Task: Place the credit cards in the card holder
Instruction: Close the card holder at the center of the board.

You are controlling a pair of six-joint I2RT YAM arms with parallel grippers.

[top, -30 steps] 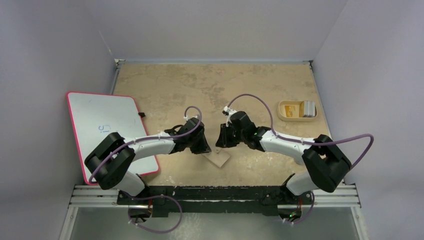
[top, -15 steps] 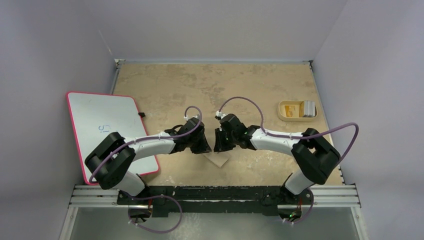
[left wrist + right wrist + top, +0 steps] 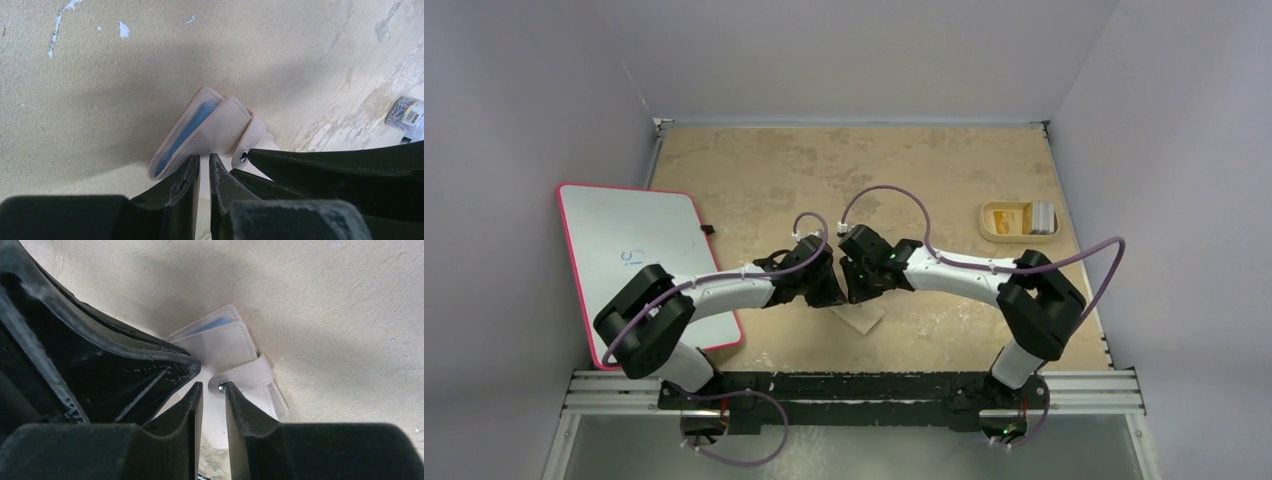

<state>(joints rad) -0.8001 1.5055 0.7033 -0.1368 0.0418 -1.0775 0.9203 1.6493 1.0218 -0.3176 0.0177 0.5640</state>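
Left gripper (image 3: 205, 159): jaws narrow, empty, just above a pale flap of the card holder (image 3: 220, 125). The holder fans out just ahead of these jaws, with blue lining showing in its left fold.

Right gripper (image 3: 212, 386): jaws narrowly apart, nothing between them. The snap strap (image 3: 245, 377) lies just ahead of the tips; contact cannot be confirmed.

The two grippers meet almost tip to tip over the holder.

Credit cards (image 3: 1042, 216) sit in a tray (image 3: 999, 238) on the table (image 3: 824, 170), well beyond the right jaws.
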